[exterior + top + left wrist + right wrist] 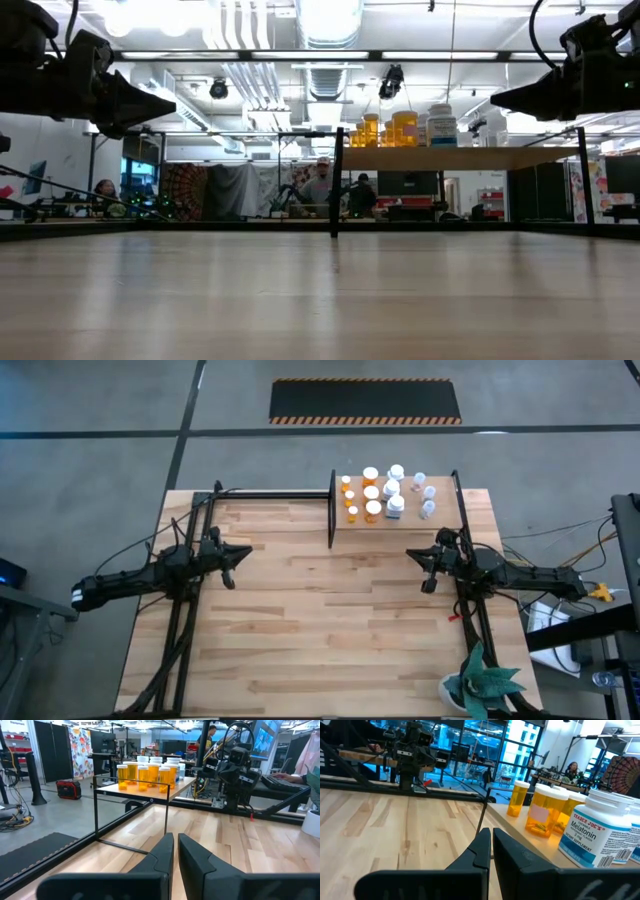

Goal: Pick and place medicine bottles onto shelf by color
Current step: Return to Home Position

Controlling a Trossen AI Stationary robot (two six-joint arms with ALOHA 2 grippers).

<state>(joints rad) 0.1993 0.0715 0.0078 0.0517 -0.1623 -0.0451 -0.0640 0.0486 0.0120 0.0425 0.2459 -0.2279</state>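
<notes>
The shelf (440, 525) stands at the table's far right, a light-wood board on black posts. On it stand the medicine bottles: orange ones (371, 493) on its left half, white and clear ones (395, 506) on its right half. They also show in the left wrist view (149, 773) and the right wrist view (543, 813). My left gripper (243, 554) is shut and empty above the table's left middle. My right gripper (411, 555) is shut and empty just near of the shelf's front edge.
A black frame rail (270, 495) runs along the table's far edge, left of the shelf. A green plant in a white pot (482, 685) stands at the near right corner. Cables (180, 630) run along both arms. People show in the room beyond the table (318, 185).
</notes>
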